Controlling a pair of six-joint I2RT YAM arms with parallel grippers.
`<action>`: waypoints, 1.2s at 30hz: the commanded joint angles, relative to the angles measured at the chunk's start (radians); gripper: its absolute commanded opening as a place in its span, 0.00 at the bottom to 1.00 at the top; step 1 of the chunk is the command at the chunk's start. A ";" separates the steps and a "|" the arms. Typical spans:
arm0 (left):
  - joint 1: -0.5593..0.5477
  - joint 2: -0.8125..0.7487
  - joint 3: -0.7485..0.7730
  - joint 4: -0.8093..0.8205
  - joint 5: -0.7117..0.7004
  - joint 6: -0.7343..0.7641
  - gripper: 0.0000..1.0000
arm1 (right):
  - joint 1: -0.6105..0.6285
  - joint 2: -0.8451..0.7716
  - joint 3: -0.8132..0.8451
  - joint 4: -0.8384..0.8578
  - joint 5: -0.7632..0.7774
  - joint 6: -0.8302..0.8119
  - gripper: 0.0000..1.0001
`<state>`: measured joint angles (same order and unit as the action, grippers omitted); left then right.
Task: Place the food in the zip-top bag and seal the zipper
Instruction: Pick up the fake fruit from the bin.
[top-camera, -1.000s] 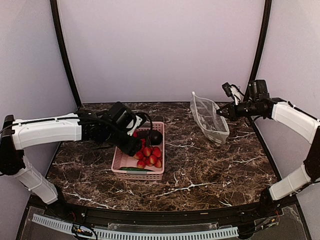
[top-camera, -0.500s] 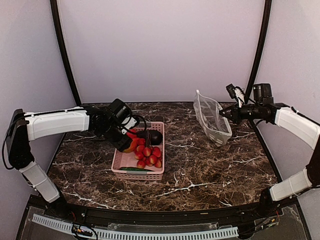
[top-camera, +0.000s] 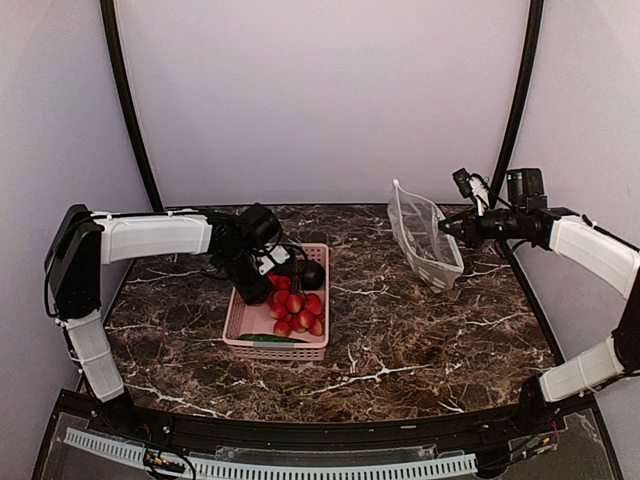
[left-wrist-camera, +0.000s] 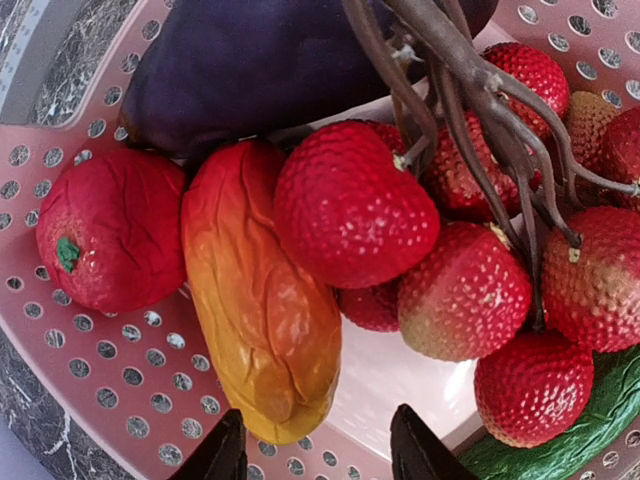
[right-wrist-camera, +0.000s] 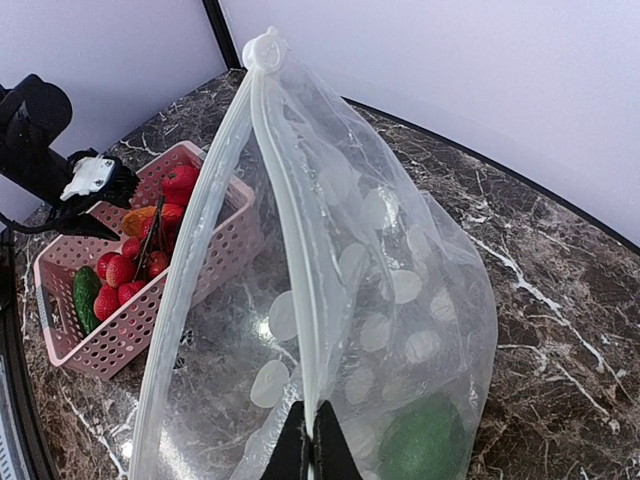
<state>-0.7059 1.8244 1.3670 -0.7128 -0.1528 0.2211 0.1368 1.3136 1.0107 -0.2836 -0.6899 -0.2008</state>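
Observation:
The food lies in a pink basket (top-camera: 240, 318): an orange-red mango (left-wrist-camera: 260, 320), a dark purple eggplant (left-wrist-camera: 250, 70), several red round fruits (left-wrist-camera: 355, 205) on a brown stem, and a green cucumber (left-wrist-camera: 590, 430). My left gripper (left-wrist-camera: 318, 455) hangs low over the basket's left side (top-camera: 262, 285). Its jaws stand apart, with the mango's end just ahead of the gap. The zip-top bag (top-camera: 425, 240) hangs upright at the back right, mouth open. My right gripper (right-wrist-camera: 318, 445) is shut on its zipper (right-wrist-camera: 290, 230). The bag is empty.
The dark marble table (top-camera: 420, 340) stretches between the basket and the bag. Black frame posts (top-camera: 125, 100) stand at the back corners. The bag's white slider knob (right-wrist-camera: 265, 48) is at its top end.
My left gripper has shifted toward the basket's back left and lowered onto the fruit, its jaws narrowing. The right gripper carried the bag slightly right early on, then held still.

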 joint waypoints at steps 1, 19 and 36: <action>0.006 0.016 0.024 -0.022 0.029 0.028 0.48 | -0.005 -0.009 -0.015 0.031 -0.011 -0.005 0.00; 0.007 0.055 0.006 0.065 -0.076 0.032 0.58 | -0.006 0.005 -0.018 0.029 -0.020 -0.013 0.00; 0.008 0.133 0.012 0.069 -0.110 -0.009 0.54 | -0.005 0.010 -0.018 0.027 -0.023 -0.017 0.00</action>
<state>-0.7048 1.9476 1.3746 -0.6197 -0.2497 0.2283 0.1364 1.3148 1.0073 -0.2836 -0.7002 -0.2058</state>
